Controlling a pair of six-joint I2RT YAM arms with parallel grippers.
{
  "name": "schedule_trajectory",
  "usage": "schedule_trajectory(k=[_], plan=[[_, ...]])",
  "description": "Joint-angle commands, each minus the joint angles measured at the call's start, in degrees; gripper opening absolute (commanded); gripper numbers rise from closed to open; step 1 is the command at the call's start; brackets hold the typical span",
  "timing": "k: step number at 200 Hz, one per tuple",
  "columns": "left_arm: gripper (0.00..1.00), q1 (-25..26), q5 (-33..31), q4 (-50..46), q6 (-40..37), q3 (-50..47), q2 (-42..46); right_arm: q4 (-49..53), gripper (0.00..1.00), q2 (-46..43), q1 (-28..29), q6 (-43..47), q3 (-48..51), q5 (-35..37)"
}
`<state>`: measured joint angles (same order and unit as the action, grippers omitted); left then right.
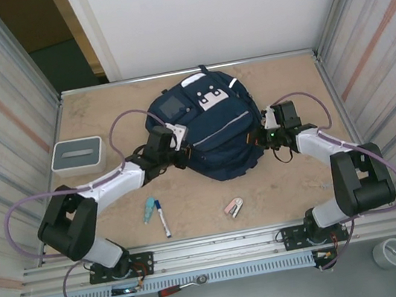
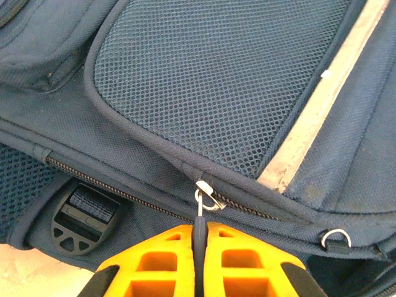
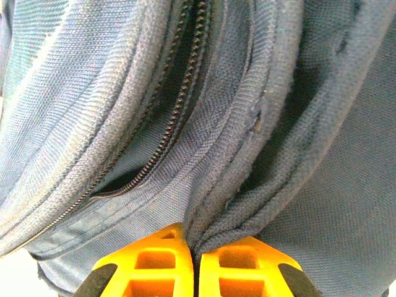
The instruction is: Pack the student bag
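The soft, floppy bag (image 1: 219, 141) suits these holds: left gripper (image 2: 199, 244) clamped on the zip pull (image 2: 200, 218), right gripper (image 3: 193, 250) pinching a seam fold (image 3: 238, 179).

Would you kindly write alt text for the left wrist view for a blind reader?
The yellow left gripper, shut, pinches the dark zipper pull of the navy student bag. A mesh pocket, reflective stripe and black buckle lie nearby.

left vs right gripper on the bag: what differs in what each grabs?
The left gripper pinches the zipper pull; the right gripper pinches a fold of fabric. Left one at the student bag's left flank, right one at the opposite flank. Shared: jaws shut on the bag.
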<state>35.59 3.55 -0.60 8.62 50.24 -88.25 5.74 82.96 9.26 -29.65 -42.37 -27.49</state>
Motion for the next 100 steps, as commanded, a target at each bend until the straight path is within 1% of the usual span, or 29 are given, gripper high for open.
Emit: schedule_trajectory(k=[1, 20, 36, 52, 78, 91, 100], plan=[[0.07, -3.3, -5.6, 0.2, -1.0, 3.8, -2.4, 3.2, 0.00, 0.8, 0.2, 2.7, -0.7, 1.9], [0.16, -3.4, -8.2, -1.2, -1.3, 4.5, -2.9, 3.1, 0.00, 0.8, 1.0, 2.7, -0.7, 2.1], [0.30, -2.7, -9.1, 0.6, -1.4, 1.9, 0.3, 3.2, 0.00, 0.6, 1.4, 2.7, -0.4, 2.4], [0.41, -1.1, -9.0, 3.4, -2.7, -1.6, 5.0, 3.1, 0.00, 0.2, 1.7, 2.0, -0.4, 2.3], [0.58, 1.4, -6.6, 6.3, -6.3, -4.3, 10.8, 1.1, 0.00, -0.6, 5.1, -0.4, 0.1, 2.6], [0.63, 2.6, -4.2, 6.7, -8.3, -4.0, 11.6, 0.7, 0.00, -0.8, 7.5, -1.5, -0.1, 3.9], [0.67, 4.0, -3.8, 6.8, -10.4, -3.4, 11.1, 0.1, 0.01, -0.8, 9.2, -2.3, 0.1, 5.2]])
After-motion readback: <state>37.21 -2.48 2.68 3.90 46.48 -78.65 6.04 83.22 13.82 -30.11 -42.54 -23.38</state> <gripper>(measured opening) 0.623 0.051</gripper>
